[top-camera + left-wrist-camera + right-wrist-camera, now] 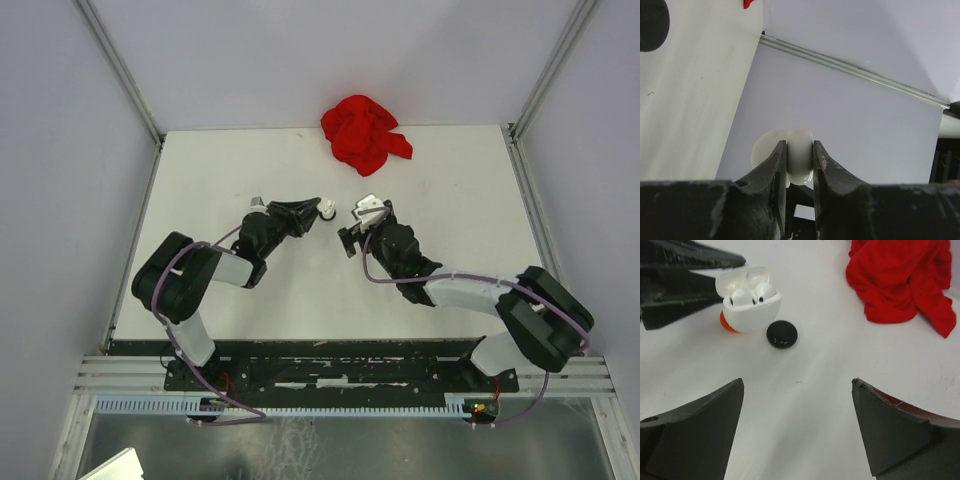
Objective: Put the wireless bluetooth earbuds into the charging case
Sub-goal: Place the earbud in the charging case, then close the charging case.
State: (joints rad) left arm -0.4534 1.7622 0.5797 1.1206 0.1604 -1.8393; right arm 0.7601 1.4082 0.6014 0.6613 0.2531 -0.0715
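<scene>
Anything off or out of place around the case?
Nothing spilled or broken. The open charging case, clamped by the left gripper, holds two white earbuds. Oddities: a black disc lies loose beside it, something orange peeks from behind, and a red cloth sits crumpled farther back.

White tabletop, pale grey-lilac walls on three sides, aluminium corner posts at the back, slotted metal rail along the near edge, soft even light

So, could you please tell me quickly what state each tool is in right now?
Left tool: closed, holding the white charging case.
Right tool: open, holding nothing.
</scene>
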